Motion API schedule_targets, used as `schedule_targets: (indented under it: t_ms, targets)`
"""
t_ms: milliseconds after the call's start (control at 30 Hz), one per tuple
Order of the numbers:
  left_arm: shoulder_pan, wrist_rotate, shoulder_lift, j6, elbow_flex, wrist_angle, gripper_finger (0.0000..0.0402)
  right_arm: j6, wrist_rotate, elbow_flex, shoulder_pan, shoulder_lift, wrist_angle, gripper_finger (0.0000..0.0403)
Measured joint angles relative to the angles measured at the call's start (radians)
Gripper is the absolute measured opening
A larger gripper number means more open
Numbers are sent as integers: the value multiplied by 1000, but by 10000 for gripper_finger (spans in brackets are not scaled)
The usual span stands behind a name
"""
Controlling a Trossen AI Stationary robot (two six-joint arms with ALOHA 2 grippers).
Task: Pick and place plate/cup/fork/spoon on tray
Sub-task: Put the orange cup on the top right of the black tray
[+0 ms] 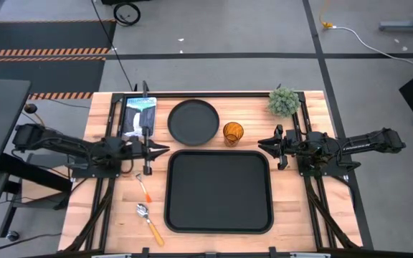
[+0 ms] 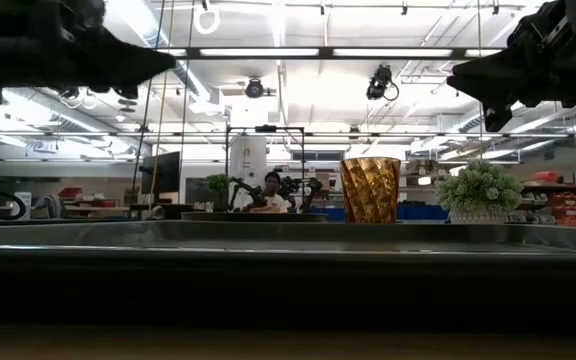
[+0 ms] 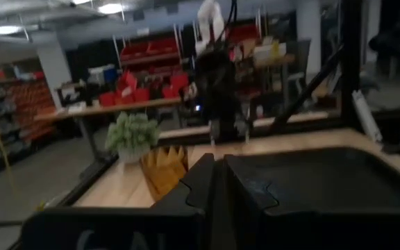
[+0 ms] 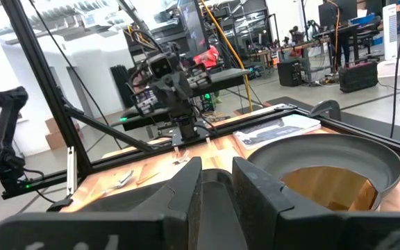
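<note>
The black tray [image 1: 219, 190] lies at the table's middle, nearer the front. The round dark plate [image 1: 193, 121] and the amber cup [image 1: 233, 133] stand on the wood just behind the tray. The cup also shows in the low view [image 2: 370, 189] and the left wrist view [image 3: 164, 170]. The fork [image 1: 144, 186] and the spoon [image 1: 149, 221] lie on the wood left of the tray. My left gripper [image 1: 163, 149] is shut and empty, hovering left of the tray's far left corner. My right gripper [image 1: 262, 145] hovers by the tray's far right corner, fingers a little apart, empty.
A small potted plant [image 1: 284, 101] stands at the far right corner. A booklet [image 1: 140, 115] lies at the far left, beside the plate. Black frame rails [image 1: 106, 186] run along both table sides. Bare wood lies right of the tray.
</note>
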Motion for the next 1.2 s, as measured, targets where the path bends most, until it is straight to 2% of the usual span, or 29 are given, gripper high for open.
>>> schedule_targets:
  t_ms: [100,367,467,900,1200]
  targets:
    - [13,0,61,-9,18,2,41,0,0,0,0,0,0,88]
    - [54,-1,220,-160,104,2,41,0,0,0,0,0,0,88]
    - [59,0,286,-164,150,3,41,0,0,0,0,0,0,88]
    - [59,-62,581,-276,385,-7,41,0,0,0,0,0,0,88]
    - [101,-83,720,-278,568,-131,41,0,0,0,0,0,0,88]
